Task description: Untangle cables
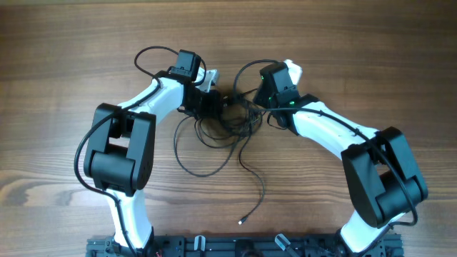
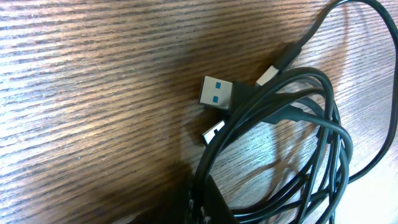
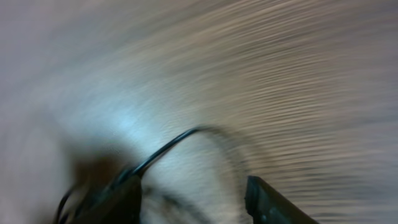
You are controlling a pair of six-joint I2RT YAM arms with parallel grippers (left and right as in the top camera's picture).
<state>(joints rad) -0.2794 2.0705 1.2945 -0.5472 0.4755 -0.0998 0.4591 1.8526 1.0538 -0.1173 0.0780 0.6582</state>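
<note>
- My left end effector point(image 1: 214, 101) is pressed together, pinching the cables point(image 2: 205, 174) at the bundle's edge, as far as I can judge. That anchor should sit low and steady.
- Just beyond, the blue-tongued USB-A plug point(image 2: 216, 93) lies on the tabletop point(image 2: 74, 93) against the loops. It could snag, so I feed it out first.
- Across the bundle, my right end effector point(image 3: 189, 186) is spread around one of the cables. I should close there, then draw outward slowly.

The left arm point(image 1: 118, 143) and right arm point(image 1: 357, 153) bend inward, wrists close together. The left gripper point(image 1: 213, 102) is closed; the right gripper point(image 3: 194, 190) has its fingers parted.
</note>
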